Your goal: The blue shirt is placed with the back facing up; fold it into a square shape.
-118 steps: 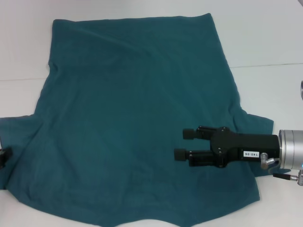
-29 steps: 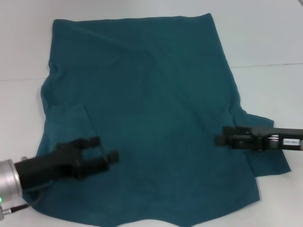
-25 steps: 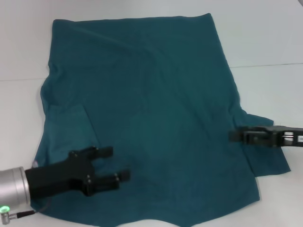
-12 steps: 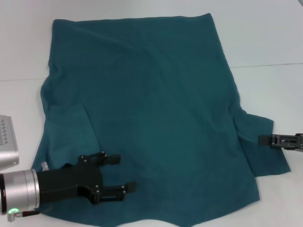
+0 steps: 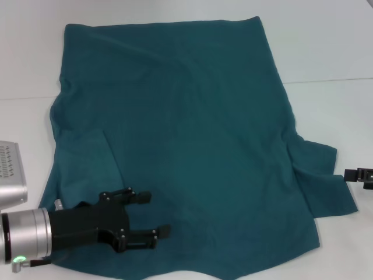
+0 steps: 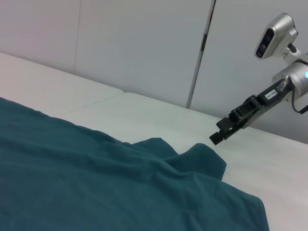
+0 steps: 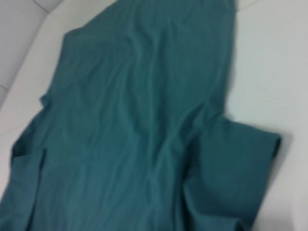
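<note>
The blue shirt (image 5: 186, 116) lies spread flat on the white table, hem at the far side. Its left sleeve (image 5: 87, 154) is folded in over the body, while the right sleeve (image 5: 320, 175) still sticks out sideways. My left gripper (image 5: 155, 214) hovers open over the shirt's near left part, with nothing between its fingers. My right gripper (image 5: 352, 174) shows only its tip at the right edge, just off the right sleeve. The left wrist view shows the shirt (image 6: 72, 183) and the right gripper (image 6: 222, 132) beyond the sleeve. The right wrist view looks down on the shirt (image 7: 134, 120).
The white table (image 5: 326, 46) has a seam line (image 5: 329, 80) running across it. A silver part of my left arm (image 5: 11, 175) sits at the left edge. White wall panels (image 6: 144, 48) stand behind the table.
The left sleeve now lies folded onto the body. My right gripper has drawn back to the right, off the shirt. My left gripper came in over the near left part and has settled there.
</note>
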Action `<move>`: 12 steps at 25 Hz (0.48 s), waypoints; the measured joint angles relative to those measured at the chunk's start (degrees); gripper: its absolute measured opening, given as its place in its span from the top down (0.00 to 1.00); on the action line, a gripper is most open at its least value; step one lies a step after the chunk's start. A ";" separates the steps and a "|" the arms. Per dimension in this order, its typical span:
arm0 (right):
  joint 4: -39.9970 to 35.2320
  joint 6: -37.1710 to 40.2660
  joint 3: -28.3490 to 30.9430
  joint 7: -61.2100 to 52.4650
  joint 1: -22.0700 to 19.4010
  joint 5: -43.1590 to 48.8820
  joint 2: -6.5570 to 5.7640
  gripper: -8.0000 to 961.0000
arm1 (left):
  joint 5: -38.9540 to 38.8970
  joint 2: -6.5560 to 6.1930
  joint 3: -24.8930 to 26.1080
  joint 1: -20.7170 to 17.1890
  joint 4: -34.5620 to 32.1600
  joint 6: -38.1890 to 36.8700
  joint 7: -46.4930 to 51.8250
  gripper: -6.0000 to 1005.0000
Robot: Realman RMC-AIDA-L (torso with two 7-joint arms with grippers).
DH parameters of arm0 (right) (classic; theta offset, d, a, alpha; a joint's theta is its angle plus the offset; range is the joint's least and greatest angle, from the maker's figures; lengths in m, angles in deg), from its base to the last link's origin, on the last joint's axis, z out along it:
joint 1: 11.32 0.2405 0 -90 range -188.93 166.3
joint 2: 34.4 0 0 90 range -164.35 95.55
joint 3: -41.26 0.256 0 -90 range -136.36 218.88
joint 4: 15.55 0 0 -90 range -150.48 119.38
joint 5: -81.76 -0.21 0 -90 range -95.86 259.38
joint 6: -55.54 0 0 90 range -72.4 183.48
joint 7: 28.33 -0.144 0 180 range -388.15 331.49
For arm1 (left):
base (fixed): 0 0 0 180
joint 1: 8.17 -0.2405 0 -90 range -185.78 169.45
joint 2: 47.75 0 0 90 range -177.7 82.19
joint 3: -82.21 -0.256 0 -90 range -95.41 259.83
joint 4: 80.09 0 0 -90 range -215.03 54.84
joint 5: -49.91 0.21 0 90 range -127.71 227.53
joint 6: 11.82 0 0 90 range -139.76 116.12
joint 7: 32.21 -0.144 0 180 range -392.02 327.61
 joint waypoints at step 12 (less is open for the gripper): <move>0.60 -4.37 -1.10 -0.19 1.60 0.67 2.10 0.21 | 0.00 0.00 -0.03 0.10 0.64 1.36 0.21 0.12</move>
